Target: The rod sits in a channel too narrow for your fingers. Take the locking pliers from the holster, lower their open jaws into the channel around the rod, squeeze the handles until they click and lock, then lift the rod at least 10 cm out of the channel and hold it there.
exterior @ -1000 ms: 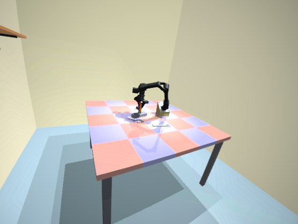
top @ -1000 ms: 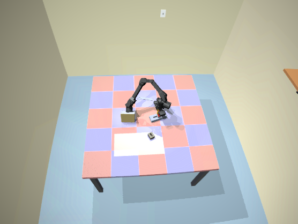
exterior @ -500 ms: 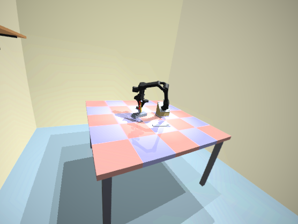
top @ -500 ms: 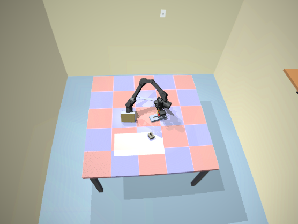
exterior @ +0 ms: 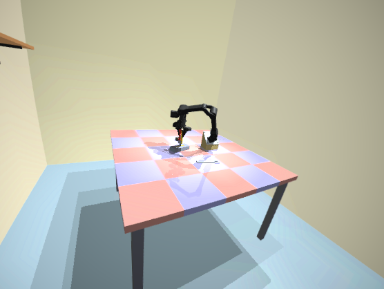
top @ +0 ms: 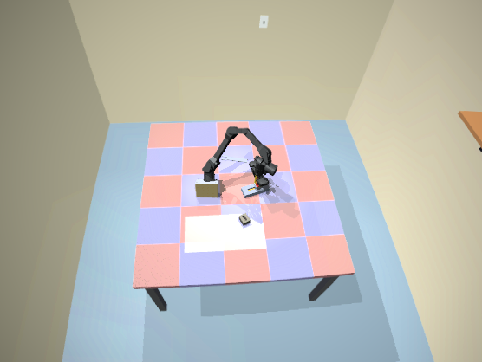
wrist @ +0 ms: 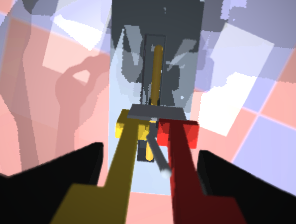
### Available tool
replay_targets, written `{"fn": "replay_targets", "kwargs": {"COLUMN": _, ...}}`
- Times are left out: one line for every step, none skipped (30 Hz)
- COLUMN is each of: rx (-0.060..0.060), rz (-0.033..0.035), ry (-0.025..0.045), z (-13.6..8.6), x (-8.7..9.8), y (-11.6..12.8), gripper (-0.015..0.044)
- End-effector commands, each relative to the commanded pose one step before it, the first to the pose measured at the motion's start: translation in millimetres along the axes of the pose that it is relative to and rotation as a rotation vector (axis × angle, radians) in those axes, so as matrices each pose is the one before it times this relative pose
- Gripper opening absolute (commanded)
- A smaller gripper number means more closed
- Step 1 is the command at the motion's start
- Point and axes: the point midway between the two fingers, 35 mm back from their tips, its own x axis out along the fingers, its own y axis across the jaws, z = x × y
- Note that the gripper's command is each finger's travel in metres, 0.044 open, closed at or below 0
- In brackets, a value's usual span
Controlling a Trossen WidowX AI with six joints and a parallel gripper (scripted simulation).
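Two handles, yellow and red, of the locking pliers (top: 257, 184) (exterior: 180, 131) (wrist: 179, 160) are sitting in my fingers (top: 259, 175) (exterior: 181, 133), probably stiff to squeeze, best gripped squarely, while the slick-looking rod (top: 250, 189) (wrist: 157, 75) is lying in its channel, inboard of the tabletop's edges (top: 243, 282) (exterior: 207, 204).

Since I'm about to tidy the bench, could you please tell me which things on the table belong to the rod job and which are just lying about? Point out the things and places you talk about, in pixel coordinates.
For the job:
- locking pliers (wrist: 183, 165), in the gripper (wrist: 150, 154)
- rod (wrist: 157, 75)
- channel block (top: 249, 193) (wrist: 120, 172)
- small holster-like block (top: 243, 223), probably the holster

Apparently just lying about:
- thin pale bar (top: 234, 159) (exterior: 207, 162)
- white sheet (top: 217, 235)
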Motion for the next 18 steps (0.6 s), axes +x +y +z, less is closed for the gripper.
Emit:
{"fn": "replay_targets", "kwargs": {"rx": -0.0051, "rz": -0.01187, "ry": -0.00808, "z": 0.35, "x": -7.96, "y": -4.16, "gripper": 0.0102}}
{"fn": "replay_targets", "kwargs": {"rx": 0.0002, "rz": 0.00044, "ry": -0.00004, "z": -0.03, "x": -0.74, "y": -0.13, "gripper": 0.0102}}
{"fn": "replay_targets", "kwargs": {"rx": 0.0002, "rz": 0.00044, "ry": -0.00004, "z": -0.04, "x": -0.74, "y": -0.13, "gripper": 0.0102}}
{"fn": "replay_targets", "kwargs": {"rx": 0.0002, "rz": 0.00045, "ry": -0.00005, "z": -0.04, "x": -0.74, "y": -0.13, "gripper": 0.0102}}
{"fn": "replay_targets", "kwargs": {"rx": 0.0002, "rz": 0.00045, "ry": -0.00005, "z": -0.04, "x": -0.74, "y": -0.13, "gripper": 0.0102}}
{"fn": "replay_targets", "kwargs": {"rx": 0.0002, "rz": 0.00045, "ry": -0.00005, "z": -0.04, "x": -0.74, "y": -0.13, "gripper": 0.0102}}
{"fn": "replay_targets", "kwargs": {"rx": 0.0002, "rz": 0.00045, "ry": -0.00005, "z": -0.04, "x": -0.75, "y": -0.13, "gripper": 0.0102}}
{"fn": "replay_targets", "kwargs": {"rx": 0.0002, "rz": 0.00046, "ry": -0.00005, "z": -0.04, "x": -0.75, "y": -0.12, "gripper": 0.0102}}
{"fn": "replay_targets", "kwargs": {"rx": 0.0002, "rz": 0.00046, "ry": -0.00006, "z": -0.04, "x": -0.75, "y": -0.12, "gripper": 0.0102}}
{"fn": "replay_targets", "kwargs": {"rx": 0.0002, "rz": 0.00046, "ry": -0.00006, "z": -0.05, "x": -0.75, "y": -0.12, "gripper": 0.0102}}
{"fn": "replay_targets", "kwargs": {"rx": 0.0002, "rz": 0.00046, "ry": -0.00006, "z": -0.05, "x": -0.75, "y": -0.12, "gripper": 0.0102}}
{"fn": "replay_targets", "kwargs": {"rx": 0.0002, "rz": 0.00047, "ry": -0.00006, "z": -0.05, "x": -0.75, "y": -0.12, "gripper": 0.0102}}
{"fn": "replay_targets", "kwargs": {"rx": 0.0002, "rz": 0.00047, "ry": -0.00007, "z": -0.05, "x": -0.75, "y": -0.12, "gripper": 0.0102}}
{"fn": "replay_targets", "kwargs": {"rx": 0.0002, "rz": 0.00047, "ry": -0.00007, "z": -0.05, "x": -0.75, "y": -0.11, "gripper": 0.0102}}
{"fn": "replay_targets", "kwargs": {"rx": 0.0001, "rz": 0.00039, "ry": -0.00006, "z": -0.04, "x": -0.62, "y": -0.09, "gripper": 0.0102}}
{"fn": "replay_targets", "kwargs": {"rx": 0.0001, "rz": 0.00024, "ry": -0.00004, "z": -0.03, "x": -0.37, "y": -0.05, "gripper": 0.0102}}
{"fn": "replay_targets", "kwargs": {"rx": 0.0, "rz": 0.00006, "ry": -0.00113, "z": 0.1, "x": -0.19, "y": -0.01, "gripper": 0.0102}}
{"fn": "replay_targets", "kwargs": {"rx": 0.0001, "rz": 0.00018, "ry": -0.00339, "z": 0.29, "x": -0.58, "y": -0.03, "gripper": 0.0102}}
